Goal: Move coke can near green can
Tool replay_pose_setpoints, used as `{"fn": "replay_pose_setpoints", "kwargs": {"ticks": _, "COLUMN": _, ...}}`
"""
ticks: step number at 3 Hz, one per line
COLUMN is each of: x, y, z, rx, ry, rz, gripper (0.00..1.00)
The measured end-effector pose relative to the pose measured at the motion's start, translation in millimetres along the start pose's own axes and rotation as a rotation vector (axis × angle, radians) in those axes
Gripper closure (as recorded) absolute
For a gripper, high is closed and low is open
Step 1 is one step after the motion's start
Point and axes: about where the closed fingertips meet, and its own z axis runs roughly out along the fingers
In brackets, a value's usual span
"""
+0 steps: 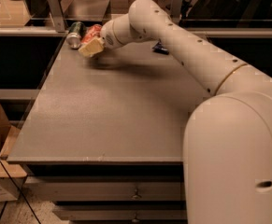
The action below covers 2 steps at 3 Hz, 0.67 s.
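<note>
The two-finger gripper [91, 45] at the end of the white robot arm [187, 45] hangs over the far left corner of the flat grey tabletop [117, 115]. The arm reaches in from the right edge and throws a soft shadow on the surface just below it. The gripper's cream-coloured fingers [89, 48] are opening around the red aluminium coke can [92, 32] with white lettering. The coke can sits tilted between them and looks lifted a little off the table.

Just to its left, the dark green aluminium green can [75, 33] lies on its side in that same far left corner, with one silver end turned towards the front edge. The two cans are very close, but I cannot tell whether they touch.

A small dark blue snack packet [160, 48] lies near the far edge, partly hidden behind the arm and well apart from both cans. Pale drawer fronts [135, 190] show below the front edge.
</note>
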Motion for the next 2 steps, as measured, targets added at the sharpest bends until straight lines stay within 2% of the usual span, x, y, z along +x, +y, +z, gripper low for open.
{"fn": "replay_pose_setpoints", "kwargs": {"ticks": 1, "x": 5, "y": -6, "z": 22, "rx": 0.028, "ry": 0.015, "rz": 0.057, "gripper": 0.62}}
{"fn": "replay_pose_setpoints", "kwargs": {"ticks": 2, "x": 8, "y": -7, "z": 34, "rx": 0.035, "ry": 0.032, "rz": 0.082, "gripper": 0.39}}
